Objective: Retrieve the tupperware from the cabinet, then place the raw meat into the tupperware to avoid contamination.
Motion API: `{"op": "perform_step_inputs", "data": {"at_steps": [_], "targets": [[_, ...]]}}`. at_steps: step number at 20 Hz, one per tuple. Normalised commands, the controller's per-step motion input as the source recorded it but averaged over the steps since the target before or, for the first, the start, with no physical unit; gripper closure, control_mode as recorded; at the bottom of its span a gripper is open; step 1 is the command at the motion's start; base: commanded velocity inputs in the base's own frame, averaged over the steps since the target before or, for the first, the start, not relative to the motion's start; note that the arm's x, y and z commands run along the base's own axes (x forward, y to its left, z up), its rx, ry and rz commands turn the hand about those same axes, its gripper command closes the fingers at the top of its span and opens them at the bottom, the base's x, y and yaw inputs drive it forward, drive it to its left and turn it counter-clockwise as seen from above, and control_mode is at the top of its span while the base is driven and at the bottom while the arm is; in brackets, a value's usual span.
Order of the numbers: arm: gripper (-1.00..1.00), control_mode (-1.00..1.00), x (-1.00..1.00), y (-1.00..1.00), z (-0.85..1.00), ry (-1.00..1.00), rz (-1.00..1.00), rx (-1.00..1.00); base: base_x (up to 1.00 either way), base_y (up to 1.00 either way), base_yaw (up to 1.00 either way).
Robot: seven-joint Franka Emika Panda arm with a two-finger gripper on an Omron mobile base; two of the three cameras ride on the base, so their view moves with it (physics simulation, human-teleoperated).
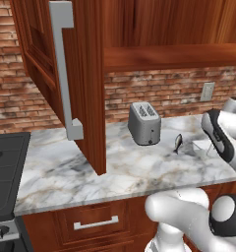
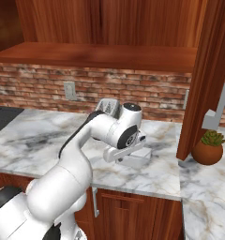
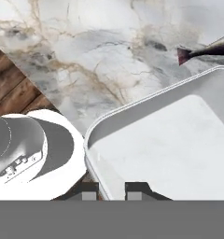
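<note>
The tupperware (image 3: pixel 179 140), a shallow white rimmed container, fills the lower right of the hand view. My gripper (image 3: pixel 112 189) is shut on its near rim, one fingertip on each side of the wall. From the right base view the tupperware (image 2: pixel 137 161) sits low over the marble counter under my hand (image 2: pixel 126 153); whether it touches the counter I cannot tell. The raw meat (image 3: pixel 209 49), a small dark fish-shaped piece, lies on the counter just beyond the container's far edge, and also appears as the raw meat (image 1: pixel 178 142) right of the toaster. The cabinet (image 1: pixel 66 74) stands open above.
A grey two-slot toaster (image 1: pixel 144 123) stands at the back of the counter. The open cabinet door (image 2: pixel 210 79) hangs over the counter on the right, with a potted plant (image 2: pixel 209 147) beside it. A stove (image 1: pixel 7 167) lies far left; a drawer (image 1: pixel 95 224) sits below the counter edge.
</note>
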Motion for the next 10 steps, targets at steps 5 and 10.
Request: {"op": "perform_step_inputs", "data": {"at_steps": [5, 10], "targets": [[1.0, -1.0, 0.7, -0.44, -0.48, -0.01, 0.0, 0.01, 0.0, 0.0, 0.0], [1.0, -1.0, 0.7, -0.18, -0.37, -0.03, 0.0, 0.02, 0.0, 0.0, 0.0]]}}
